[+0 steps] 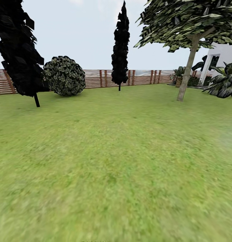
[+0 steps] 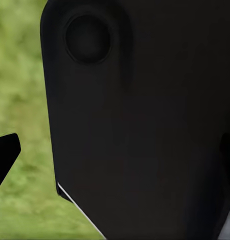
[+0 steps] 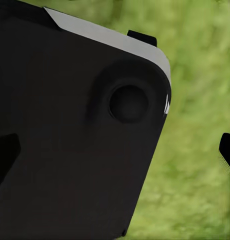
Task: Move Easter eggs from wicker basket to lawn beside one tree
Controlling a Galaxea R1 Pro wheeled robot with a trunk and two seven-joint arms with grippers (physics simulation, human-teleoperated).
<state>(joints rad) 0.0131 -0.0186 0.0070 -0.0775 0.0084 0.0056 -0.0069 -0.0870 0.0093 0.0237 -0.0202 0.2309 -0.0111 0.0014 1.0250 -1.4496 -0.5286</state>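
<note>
Green grass everywhere, the lawn (image 1: 116, 161) is wide open, and I can't spot the wicker basket or any eggs in these shots. Leafy tree (image 1: 187, 72) with the pale trunk stands far right by the white house (image 1: 227, 53); two dark conifers (image 1: 120, 47) and a round bush (image 1: 64, 76) line the fence (image 1: 95, 78). Both wrist cams mostly stare at a black robot panel (image 2: 140, 130), so I can't tell whether the fingers are released or clenched. Risk as I see it: driving on without finding the basket

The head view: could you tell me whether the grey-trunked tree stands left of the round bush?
No, the tree rises at the right side of the lawn, while the round bush sits far left by the fence.
</note>
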